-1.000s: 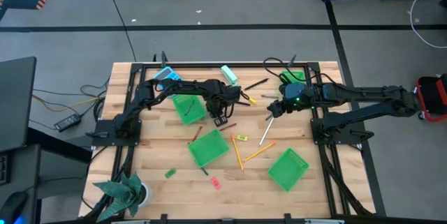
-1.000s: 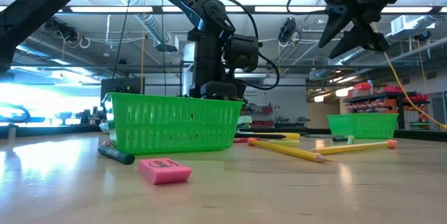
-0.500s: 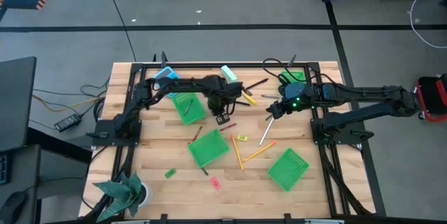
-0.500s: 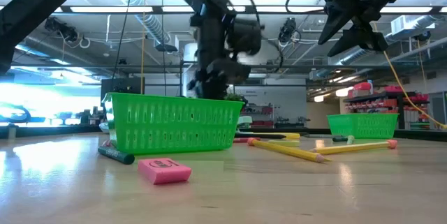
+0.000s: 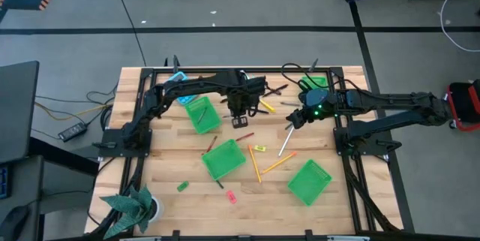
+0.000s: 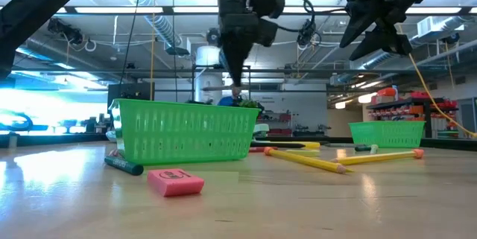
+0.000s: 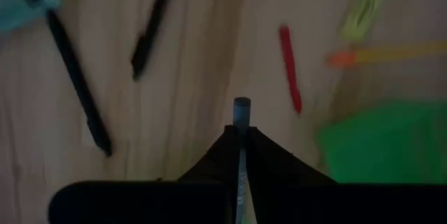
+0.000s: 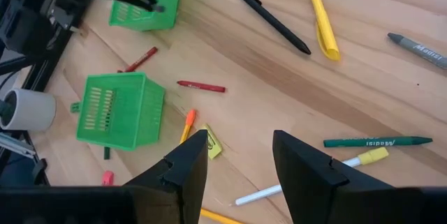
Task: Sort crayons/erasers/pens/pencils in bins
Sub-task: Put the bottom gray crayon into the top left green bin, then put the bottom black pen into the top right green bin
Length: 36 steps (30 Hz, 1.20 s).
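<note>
Fingers of your left gripper pinch a slim grey pen | now lifted off the worktop, beside a green bin | right gripper wide, empty, hovering | drop into bin next.

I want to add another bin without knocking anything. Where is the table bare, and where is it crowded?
Bare: the wooden table between the left arm's base and the middle green bin. Crowded: the far middle, where pens and pencils lie scattered.
</note>
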Motion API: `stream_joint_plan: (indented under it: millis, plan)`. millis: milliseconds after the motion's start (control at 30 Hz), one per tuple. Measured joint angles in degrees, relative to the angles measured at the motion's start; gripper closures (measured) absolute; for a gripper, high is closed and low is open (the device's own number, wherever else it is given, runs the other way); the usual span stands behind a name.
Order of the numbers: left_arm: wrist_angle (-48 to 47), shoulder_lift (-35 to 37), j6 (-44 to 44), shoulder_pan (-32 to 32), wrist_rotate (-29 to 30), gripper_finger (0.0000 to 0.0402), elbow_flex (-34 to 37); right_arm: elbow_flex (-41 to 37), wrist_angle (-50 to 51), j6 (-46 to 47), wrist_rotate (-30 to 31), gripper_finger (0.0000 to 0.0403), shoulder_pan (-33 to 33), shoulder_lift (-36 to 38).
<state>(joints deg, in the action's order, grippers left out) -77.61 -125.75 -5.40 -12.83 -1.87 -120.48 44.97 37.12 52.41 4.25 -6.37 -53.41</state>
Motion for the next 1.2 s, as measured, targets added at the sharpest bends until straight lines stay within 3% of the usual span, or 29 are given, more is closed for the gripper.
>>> stream_joint_plan:
  millis: [200, 633, 1033, 1200]
  plan:
    - [-7.6, 0.9, -5.9, 0.1, 0.2, 0.0377, 0.1, 0.0, 0.0, -0.4, 1.4, 0.0235, 0.0, 0.0]
    - [-10.1, 5.8, -10.7, -3.2, 0.5, 0.0394, 1.2, 0.0, -0.9, 1.5, 2.6, 0.0235, 0.0, 0.0]
    - [1.7, 23.3, -10.5, -6.6, 0.5, 0.0382, 26.7, 0.0, -1.2, 2.5, 2.7, 0.0235, 0.0, 0.0]
    - [4.5, 28.2, -7.1, -5.9, 0.4, 0.0368, 32.9, 0.0, -1.0, -6.7, -2.1, 0.0235, 1.8, -0.4]
